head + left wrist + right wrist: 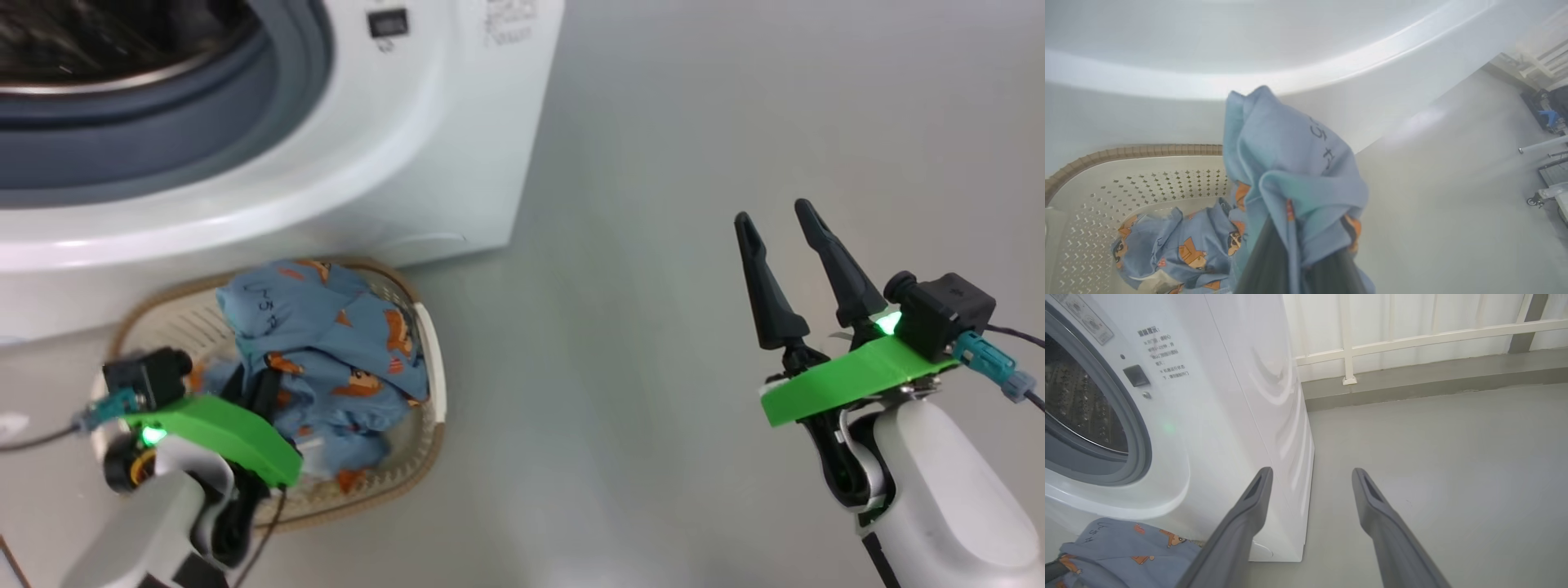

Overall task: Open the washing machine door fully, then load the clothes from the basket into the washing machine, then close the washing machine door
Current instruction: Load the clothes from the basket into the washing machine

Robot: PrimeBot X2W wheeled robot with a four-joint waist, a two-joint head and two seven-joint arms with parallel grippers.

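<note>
Left jaws are clamped on a fold of the clothes [326,343]; right jaws stand wide apart with nothing between them.

Head view: the left jaws sit low over the basket [175,322], which stands on the floor [637,245] just in front of the washer [424,147]. The drum mouth [98,49] is uncovered. The right jaws hang over bare floor, well apart from the basket.

Left wrist view: the gripped fold wraps the fingers [1265,265] and rises above the basket rim [1126,153]. Other clothes lie inside, against the perforated wall [1147,179].

Right wrist view: spread fingers point past the washer's corner. This view adds printed panel text [1163,351] and a rail [1412,337] behind.
</note>
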